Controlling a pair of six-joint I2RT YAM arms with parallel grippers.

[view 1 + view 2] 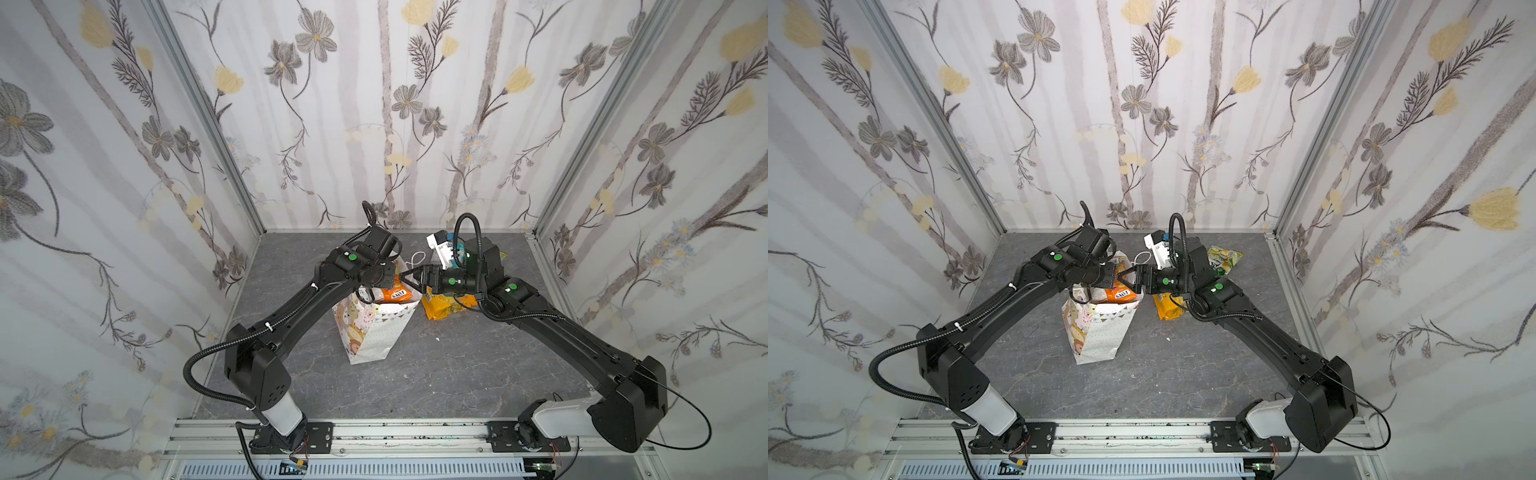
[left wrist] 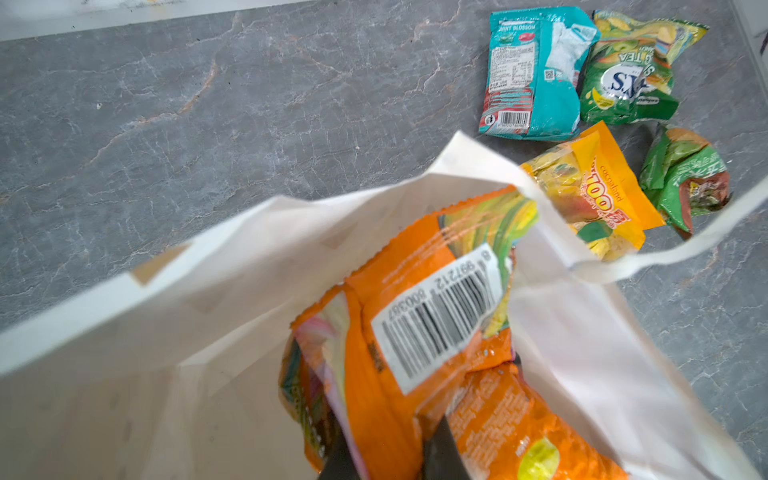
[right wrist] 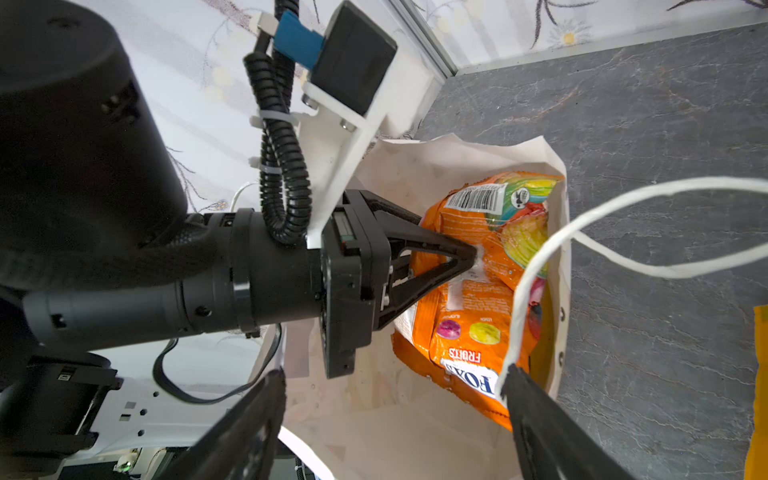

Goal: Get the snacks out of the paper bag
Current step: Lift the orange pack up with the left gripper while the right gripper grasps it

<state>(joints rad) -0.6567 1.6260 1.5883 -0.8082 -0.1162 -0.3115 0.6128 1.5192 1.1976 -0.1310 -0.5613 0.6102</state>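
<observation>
- Left wrist view: the orange packet sits in the open mouth of the paper bag, barcode side facing the camera.
- Left gripper: jaws drawn narrow, pinching the orange packet inside the bag mouth, as the right wrist view shows.
- Right gripper: fingers spread wide, holding nothing, positioned at the bag rim with a white cord handle looping past one finger.
- Paper bag: stands upright near the centre of the grey table in both top views, between the two arms.
- Snacks outside the bag: teal packet, green packet, second green packet and orange-yellow packet lie clustered on the table just beside the bag, on the right arm's side.
</observation>
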